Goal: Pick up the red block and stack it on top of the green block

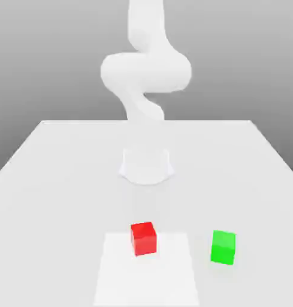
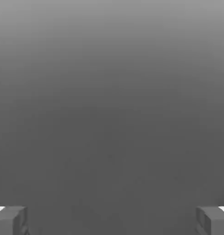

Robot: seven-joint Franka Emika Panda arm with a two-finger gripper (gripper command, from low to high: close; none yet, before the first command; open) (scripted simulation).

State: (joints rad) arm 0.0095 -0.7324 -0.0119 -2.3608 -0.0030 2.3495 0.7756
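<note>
The red block (image 1: pixel 143 238) rests on the white table (image 1: pixel 53 180), near its front edge. The green block (image 1: pixel 223 246) sits on the table to the exterior view's right of the red one, about a block's width or more apart from it. In the hand view my gripper (image 2: pixel 112 221) is open: its grey fingertips (image 2: pixel 10 221) stand far apart with nothing between them, against a plain grey backdrop. The white arm (image 1: pixel 145 72) rises folded high above the table, well behind both blocks.
The arm's round base (image 1: pixel 146 165) stands mid-table behind the blocks. A slightly lighter square patch (image 1: pixel 145 279) lies on the tabletop under and in front of the red block. The table's side edges run off toward the front corners.
</note>
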